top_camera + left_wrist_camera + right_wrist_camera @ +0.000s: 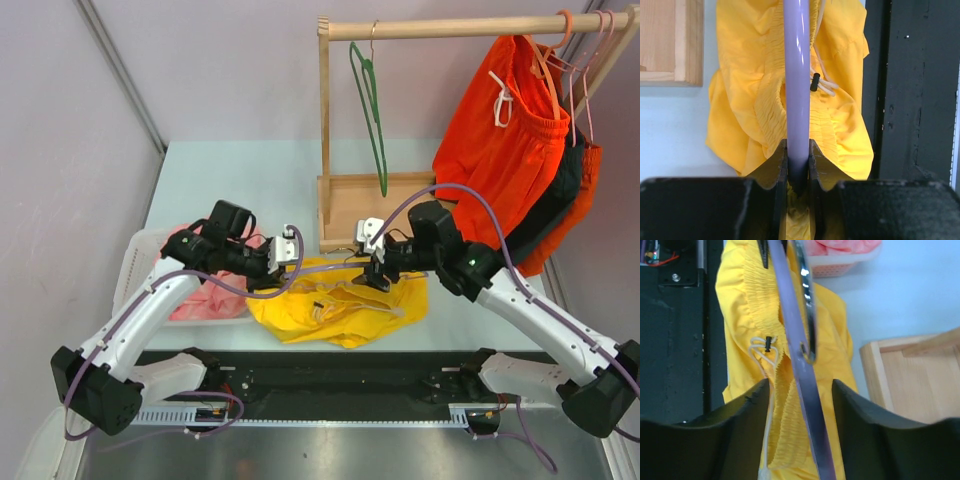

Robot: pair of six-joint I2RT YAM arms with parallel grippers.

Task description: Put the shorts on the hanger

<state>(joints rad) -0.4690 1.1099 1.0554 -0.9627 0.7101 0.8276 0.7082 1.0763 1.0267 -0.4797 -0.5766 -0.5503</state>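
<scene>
Shorts point(340, 305) lie crumpled on the pale blue table point(230, 170) near its front edge, beneath the hanger point(797, 75). The left gripper point(798, 150) is clamped on its bar; the right gripper point(800, 390) has its jaws apart around it. Grey walls stand behind, with a wooden rack point(325, 120) at the back.

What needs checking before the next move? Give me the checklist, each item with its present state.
1. Left jaws shut on the thin pale lilac plastic hanger: ok, its bar is clamped.
2. Right jaws gripping that hanger: not ok, they are open and the bar passes between them.
3. Bright yellow fabric shorts on the hanger: not ok, they lie crumpled on the pale blue table beneath it.
4. Silver metal hook free of the fabric: ok, it is in the air above the shorts.
5. Room on the wooden rail: ok, there is a gap between the dark green hanger and the orange-red shorts.
</scene>
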